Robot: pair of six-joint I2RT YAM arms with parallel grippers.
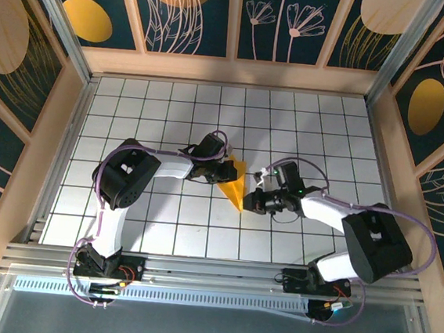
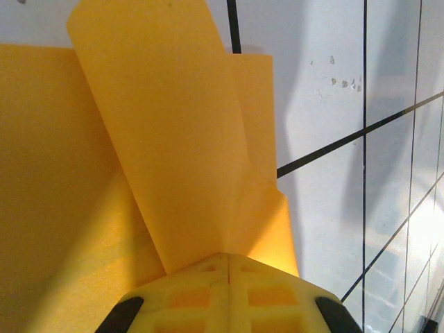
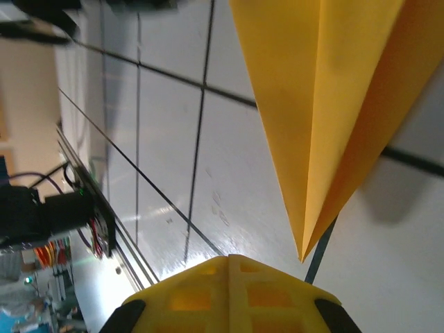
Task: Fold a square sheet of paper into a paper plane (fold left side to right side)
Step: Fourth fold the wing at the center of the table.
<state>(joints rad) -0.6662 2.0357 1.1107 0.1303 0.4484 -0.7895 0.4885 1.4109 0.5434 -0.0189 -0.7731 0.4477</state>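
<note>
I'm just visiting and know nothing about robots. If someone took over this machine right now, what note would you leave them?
Left gripper: shut, fingertips against the paper plane, where one flap curls upward. I cannot tell whether it pinches the paper.
Right gripper: shut, holding nothing, just beside the pointed tip.
Paper: on the white grid table, between the two arms.
Done: the sheet is folded into a narrow point with a centre crease.
Left: probably pressing the raised flap flat and checking the folds.
</note>
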